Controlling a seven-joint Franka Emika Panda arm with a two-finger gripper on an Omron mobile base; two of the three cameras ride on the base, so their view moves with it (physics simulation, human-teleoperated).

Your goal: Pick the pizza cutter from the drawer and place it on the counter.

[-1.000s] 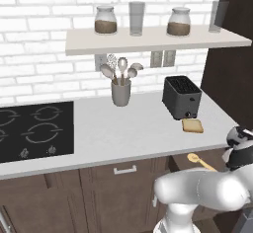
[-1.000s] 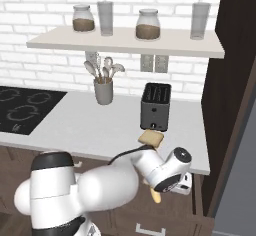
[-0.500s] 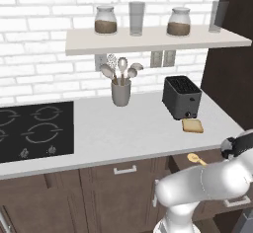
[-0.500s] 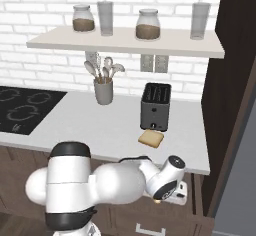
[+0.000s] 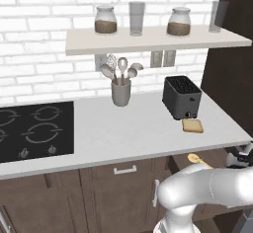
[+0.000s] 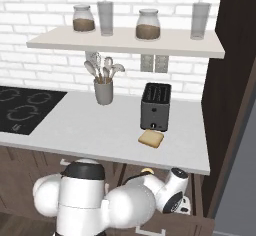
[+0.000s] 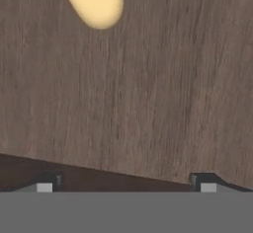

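We see that our arm has gone lower and further to the right over the last second: in the left base view the hand now sits at the right edge, below the front of the counter (image 5: 148, 133), and in the right base view the wrist has dropped under the counter edge, over the open drawer (image 6: 197, 220). The pizza cutter (image 5: 198, 160) lies in the drawer, just under the counter edge, and its round yellow end shows beside the arm in the right base view too. In the hand view the wooden drawer floor is close below us, and the yellow tool (image 7: 94, 0) is at the top, well ahead of the fingertips (image 7: 44, 181). The gripper (image 7: 126, 182) has its jaws spread wide and holds nothing. We judge that the approach is in progress but the grasp is not yet possible, because the cutter is not between the fingers; the hand must move further toward it. The toast slice (image 5: 192, 125) and the toaster (image 5: 182, 97) on the counter are not disturbed.
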